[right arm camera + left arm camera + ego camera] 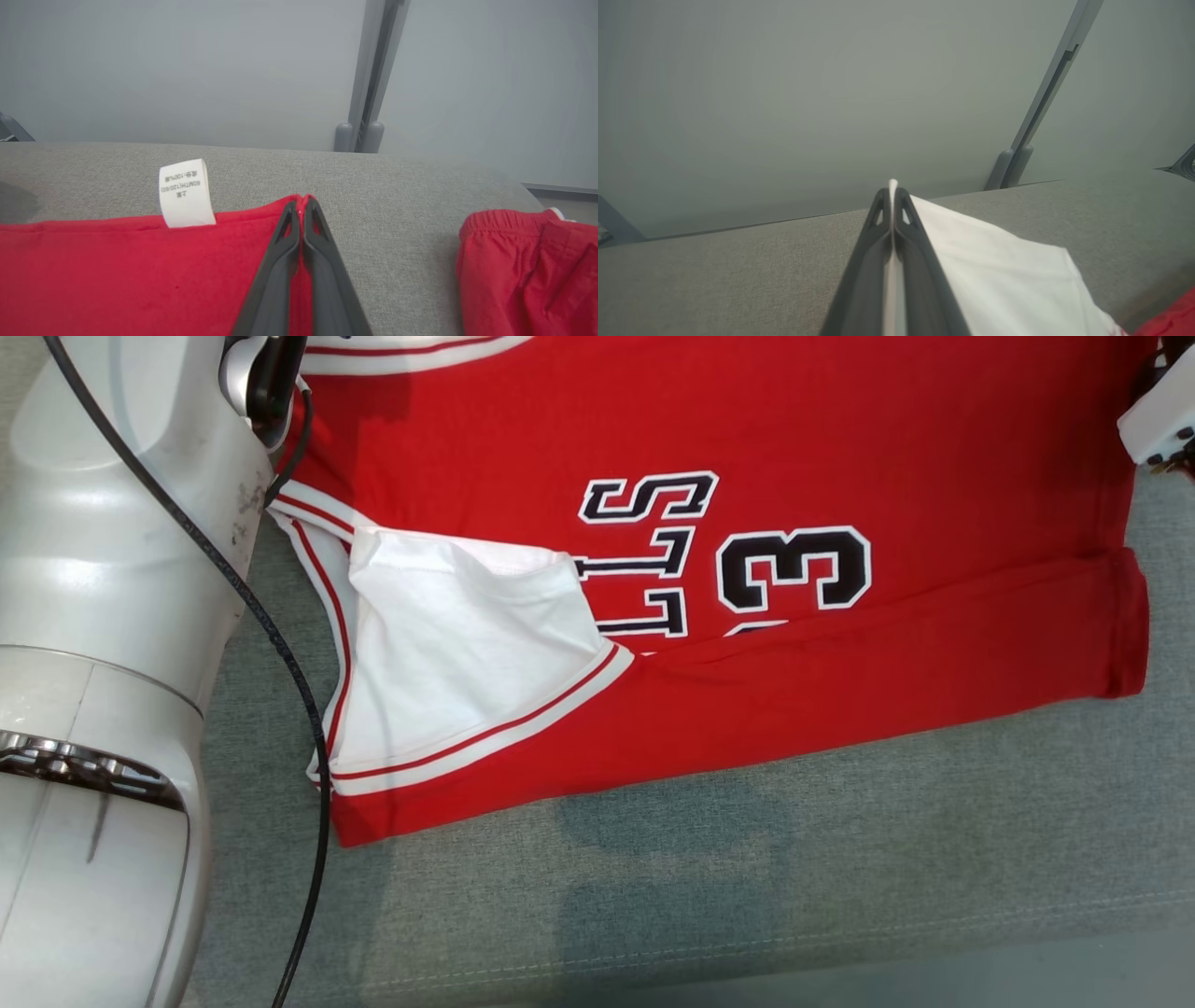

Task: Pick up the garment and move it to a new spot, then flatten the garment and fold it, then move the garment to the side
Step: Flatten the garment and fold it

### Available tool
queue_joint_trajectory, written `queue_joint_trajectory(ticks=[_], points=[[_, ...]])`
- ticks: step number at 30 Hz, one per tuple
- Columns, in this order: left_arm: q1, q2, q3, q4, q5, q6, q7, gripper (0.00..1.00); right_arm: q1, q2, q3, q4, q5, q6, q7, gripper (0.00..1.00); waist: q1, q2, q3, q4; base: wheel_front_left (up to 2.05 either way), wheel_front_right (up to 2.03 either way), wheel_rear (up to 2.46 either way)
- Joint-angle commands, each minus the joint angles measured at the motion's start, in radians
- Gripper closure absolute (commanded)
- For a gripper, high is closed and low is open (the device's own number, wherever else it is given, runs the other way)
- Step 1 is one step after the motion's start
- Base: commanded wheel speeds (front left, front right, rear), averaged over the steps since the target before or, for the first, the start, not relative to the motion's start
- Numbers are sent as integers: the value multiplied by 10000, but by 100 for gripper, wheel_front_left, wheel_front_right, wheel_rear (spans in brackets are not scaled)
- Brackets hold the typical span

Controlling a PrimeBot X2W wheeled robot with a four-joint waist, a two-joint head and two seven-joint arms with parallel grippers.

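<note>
Left end effector (892, 196) is pinching white cloth (994, 261) with jaws pressed together; right end effector (302, 205) is gripping the red edge (261, 212) likewise. For a good fold, I judge both should be lifting together, keeping the far edge taut and level. The garment (840, 448) is lying on the grey fabric surface (747, 896). Its long axis is running across the robot's front, with the neck end pointing left and the hem right.

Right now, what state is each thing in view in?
jersey: spread print-up on the grey cushion, near edge folded over, white lining showing.
left gripper: shut on the jersey's white edge.
right gripper: shut on the jersey's red edge.
care label: sticking out past the jersey's edge.
red shorts: bunched, lying apart from the jersey.
</note>
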Motion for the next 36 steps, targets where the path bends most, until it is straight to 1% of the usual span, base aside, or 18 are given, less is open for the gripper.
queue_joint_trajectory(ticks=[1, 7, 12, 13, 14, 18, 22, 23, 26, 29, 33, 36], points=[[-350, 350, 43, -320, -9, -191, -270, 100, -111, -200, 253, -63, 109, -2, -412, 100, 0, -1, -7, 88, 0, 0, 0], [187, 274, -93, -635, -181, -604, -629, 100, 140, -630, 1110, 255, 735, -2, -1121, 100, 0, -1, -161, 339, 0, 0, 0], [1159, 309, -67, -1464, -485, -734, -869, 100, 924, -1152, 1719, -39, 1482, -2, -1521, 100, 0, -1, -468, 448, 0, 0, 0], [1159, 309, -67, -1464, -485, -734, -869, 100, 924, -1152, 1719, -39, 1482, -2, -1521, 100, 0, -1, -468, 448, 0, 0, 0], [1594, 424, -85, -2014, -542, -753, -917, 100, 1240, -1366, 1849, -225, 1807, -2, -1684, 100, 0, -1, -583, 486, 0, 0, 0], [2591, 741, -171, -3314, -512, -697, -953, 100, 1858, -1821, 2122, -699, 2454, -2, -1899, 100, 0, -1, -795, 569, 0, 0, 0], [3717, 1065, -182, -4951, -600, -312, -692, 100, 2337, -2245, 2287, -1033, 2933, -2, -2134, 100, 0, -1, -938, 632, 0, 0, 0], [3717, 1065, -182, -4951, -600, -312, -692, 100, 2337, -2245, 2287, -1033, 2933, -2, -2134, 100, 0, -1, -938, 632, 0, 0, 0], [4691, 1402, -134, -6522, -682, 183, -330, 100, 2667, -2477, 2367, -1238, 3279, -2, -2259, 100, 0, -1, -1016, 674, 0, 0, 0], [5758, 1840, -87, -8400, -672, 748, -24, 100, 2928, -2721, 2397, -1410, 3566, -2, -2400, 100, 0, -1, -1058, 734, 0, 0, 0], [7078, 2482, 63, -10885, -629, 1504, 365, 100, 3173, -3028, 2422, -1521, 3805, -2, -2556, 100, 0, -1, -1079, 876, 0, 0, 0], [7889, 2815, 124, -12480, -621, 1960, 656, 100, 3298, -3228, 2411, -1528, 3873, -2, -2679, 100, 0, -1, -1105, 1005, 0, 0, 0]])
